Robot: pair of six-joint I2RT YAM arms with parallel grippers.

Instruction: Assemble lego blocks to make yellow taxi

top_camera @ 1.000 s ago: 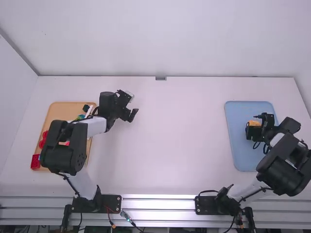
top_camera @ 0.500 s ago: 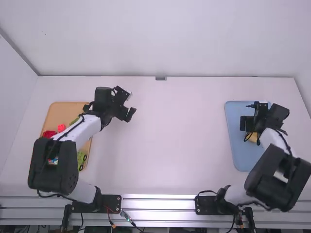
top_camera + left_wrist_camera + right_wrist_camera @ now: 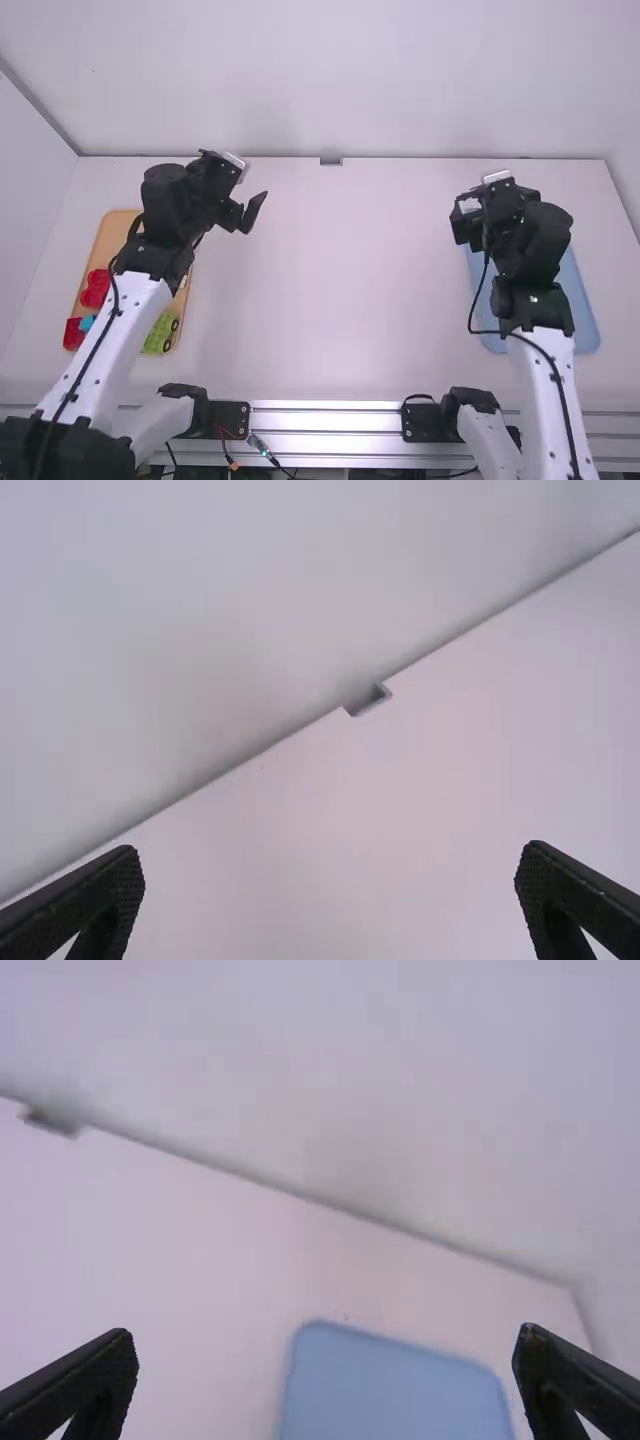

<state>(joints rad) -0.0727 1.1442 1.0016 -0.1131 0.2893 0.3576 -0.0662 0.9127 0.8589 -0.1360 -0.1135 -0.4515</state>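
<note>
Over on the left, red blocks (image 3: 95, 288) and a green block (image 3: 158, 333) lie in the tan tray (image 3: 113, 230). Off its far right corner, my left fingers (image 3: 254, 209) hang spread and empty above the tabletop (image 3: 350, 280). Well to the right, my right fingers (image 3: 462, 229), also apart and empty, hover near the blue tray's (image 3: 586, 312) far left corner.

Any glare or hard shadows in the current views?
High view: bright glare on the metal rails, no hard shadow on the bare table; left wrist view: soft shading where wall meets table; right wrist view: similar soft shading.

Bright, soft light glares off the metal rail (image 3: 330, 425).
</note>
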